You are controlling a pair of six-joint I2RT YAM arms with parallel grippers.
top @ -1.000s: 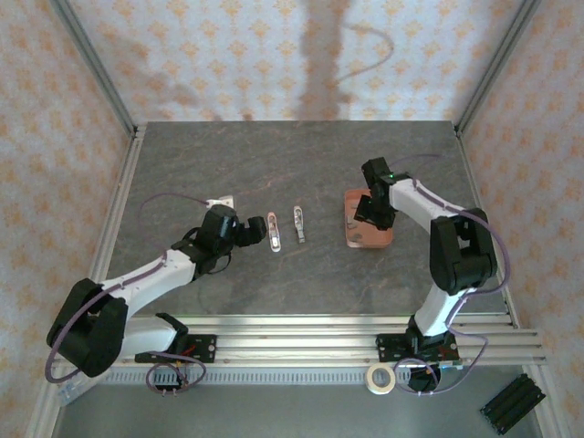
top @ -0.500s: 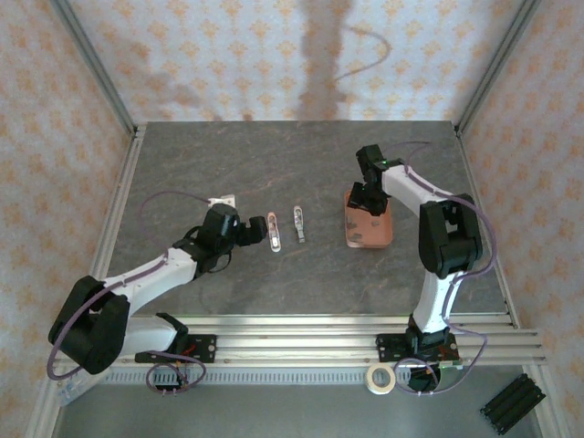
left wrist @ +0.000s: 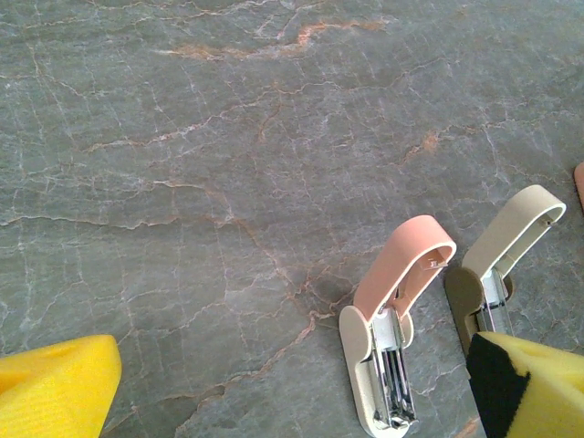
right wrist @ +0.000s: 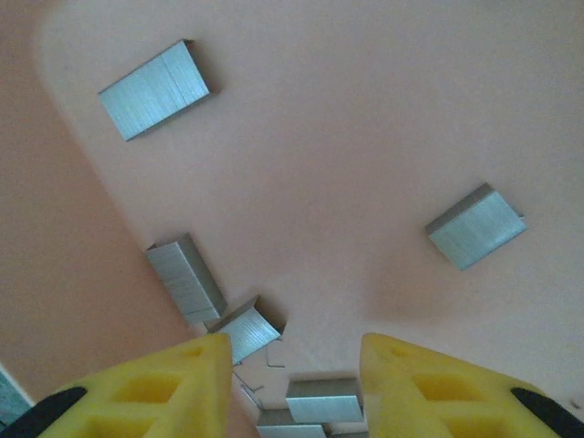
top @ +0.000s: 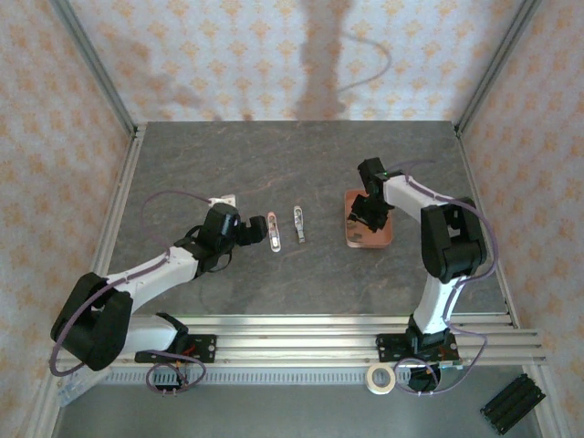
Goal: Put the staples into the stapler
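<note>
Where the top camera looks down, surface: dark grey stone-look table (top: 301,173), metal rails along the near edge.
room: walls (top: 274,55) in orange-patterned paper, aluminium corner posts.
off-table: tape roll (top: 380,377) and black block (top: 511,403) below the rails.
container: salmon-pink tray (top: 350,239) right of centre; contents too small to tell from here.
right gripper (top: 367,212): down inside the tray.
stapler (top: 273,232): pink, lying on the table left of centre, well apart from the tray.
beige stapler (top: 298,224): just beside it, roughly parallel.
left gripper (top: 254,228): low, just left of the stapler.
left wrist, staplers: both hinged open, silver channel showing in the pink one, beige one to its right.
left claw: spread wide, yellow pads (left wrist: 55,392) at the frame corners, holding nothing.
right wrist, tray contents: staples (right wrist: 155,89), about seven short silvery strips on the pink floor, five bunched near the wall.
right claw: yellow fingers (right wrist: 164,383) partly apart, nothing pinched; a few strips lie between the tips.
</note>
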